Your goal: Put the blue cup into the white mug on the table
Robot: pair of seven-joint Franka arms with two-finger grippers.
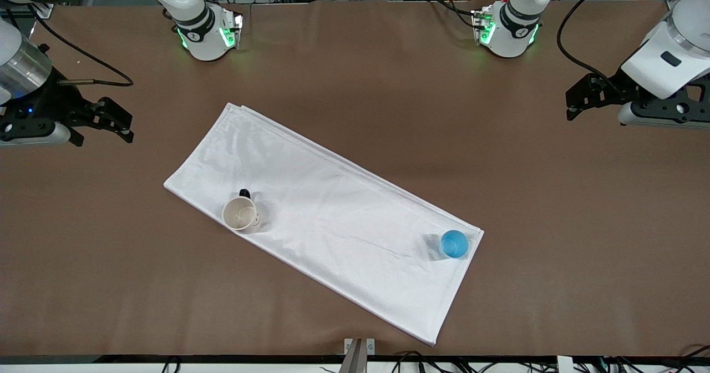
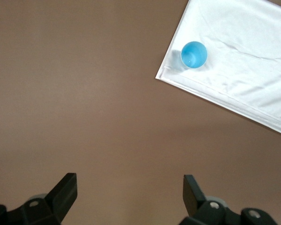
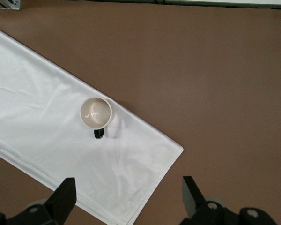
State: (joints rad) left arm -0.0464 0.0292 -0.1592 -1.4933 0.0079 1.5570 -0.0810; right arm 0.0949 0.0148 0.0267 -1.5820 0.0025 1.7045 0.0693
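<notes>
The left arm rises from its base at the top of the front view and reaches out to the left arm's end of the table, where its wrist bends so that the left gripper (image 1: 577,98) hangs in the air over bare table surface. Its two black fingers (image 2: 65,190) are spread wide apart and hold nothing. The right arm mirrors this pose at the right arm's end of the table: the right gripper (image 1: 119,120) hangs over bare table surface, its fingers (image 3: 65,194) likewise spread wide apart and empty. Both arms wait, well apart from each other.
</notes>
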